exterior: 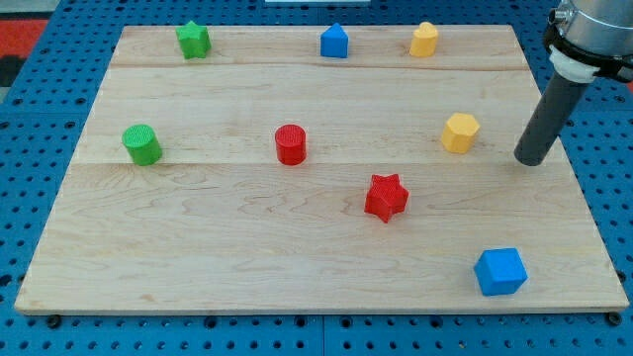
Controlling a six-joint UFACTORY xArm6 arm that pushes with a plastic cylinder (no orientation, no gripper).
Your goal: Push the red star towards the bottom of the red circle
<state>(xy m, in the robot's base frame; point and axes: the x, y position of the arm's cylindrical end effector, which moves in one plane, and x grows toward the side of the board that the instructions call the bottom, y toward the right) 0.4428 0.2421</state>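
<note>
The red star [386, 197] lies on the wooden board a little right of the middle. The red circle [291, 144] stands up and to the left of it, about a hundred pixels away. My tip [532, 159] touches the board near the right edge, far right of the red star and slightly above its level. The yellow hexagon [460, 133] lies between my tip and the red circle, close to the tip's left.
A green star [194, 40], a blue pentagon-like block [334, 42] and a yellow block [424, 40] line the top of the board [198, 247]. A green circle [142, 144] stands at the left. A blue cube [500, 271] lies at the bottom right.
</note>
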